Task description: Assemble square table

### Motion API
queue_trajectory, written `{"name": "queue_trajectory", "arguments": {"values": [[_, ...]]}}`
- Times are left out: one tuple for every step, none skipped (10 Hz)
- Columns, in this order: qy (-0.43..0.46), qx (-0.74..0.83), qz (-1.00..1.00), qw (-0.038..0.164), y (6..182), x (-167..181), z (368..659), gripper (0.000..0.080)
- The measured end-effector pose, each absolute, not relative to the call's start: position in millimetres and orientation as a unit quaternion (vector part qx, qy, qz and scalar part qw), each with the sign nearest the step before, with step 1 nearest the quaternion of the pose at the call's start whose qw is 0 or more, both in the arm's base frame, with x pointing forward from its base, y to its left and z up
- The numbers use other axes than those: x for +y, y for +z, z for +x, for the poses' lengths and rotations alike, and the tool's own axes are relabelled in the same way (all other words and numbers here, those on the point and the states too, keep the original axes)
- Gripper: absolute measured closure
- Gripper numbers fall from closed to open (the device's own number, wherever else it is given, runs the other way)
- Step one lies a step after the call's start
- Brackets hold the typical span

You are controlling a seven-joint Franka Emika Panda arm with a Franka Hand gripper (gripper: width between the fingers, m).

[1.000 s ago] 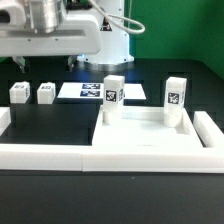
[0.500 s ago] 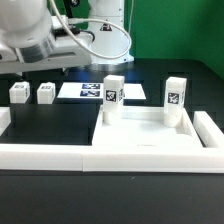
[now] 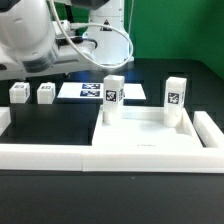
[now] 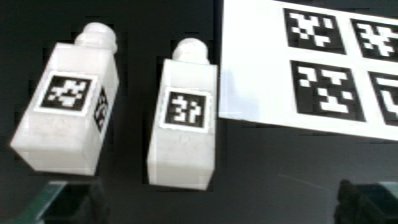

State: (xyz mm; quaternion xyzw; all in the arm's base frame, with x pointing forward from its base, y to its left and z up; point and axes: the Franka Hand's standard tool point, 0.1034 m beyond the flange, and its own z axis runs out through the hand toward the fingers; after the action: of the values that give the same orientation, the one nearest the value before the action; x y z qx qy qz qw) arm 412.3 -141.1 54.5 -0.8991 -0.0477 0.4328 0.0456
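Observation:
The white square tabletop lies flat against the border wall. Two white tagged legs stand upright at its far corners, one on the exterior view's left and one on its right. Two more legs lie loose on the black table at the left. The wrist view shows these two lying side by side. My gripper hangs open above them, nothing between its dark fingertips. In the exterior view the white arm fills the upper left and its fingers are hidden.
The marker board lies flat just right of the loose legs. The low white border wall runs along the front and turns up at the exterior view's right. Cables hang behind the arm.
The arm has come down a little and still sits over the two loose legs. The gripper stays open. No part has moved.

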Motion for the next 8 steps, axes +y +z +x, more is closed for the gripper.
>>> {"name": "queue_trajectory", "arguments": {"values": [[0.438,-0.037,-0.897,0.04,52.7,-140.5,407.7,0.015],[0.443,-0.035,-0.895,0.038,49.4,-137.4,405.0,0.015],[0.447,-0.038,-0.893,0.038,45.1,-134.4,403.2,0.015],[0.447,-0.043,-0.893,0.04,45.2,-133.9,403.8,0.015],[0.447,-0.046,-0.892,0.041,45.0,-133.5,403.9,0.015],[0.447,-0.049,-0.892,0.041,44.8,-132.8,404.0,0.015],[0.447,-0.052,-0.892,0.042,44.7,-131.9,404.1,0.015],[0.447,-0.053,-0.892,0.042,44.7,-131.9,404.1,0.015]]}}
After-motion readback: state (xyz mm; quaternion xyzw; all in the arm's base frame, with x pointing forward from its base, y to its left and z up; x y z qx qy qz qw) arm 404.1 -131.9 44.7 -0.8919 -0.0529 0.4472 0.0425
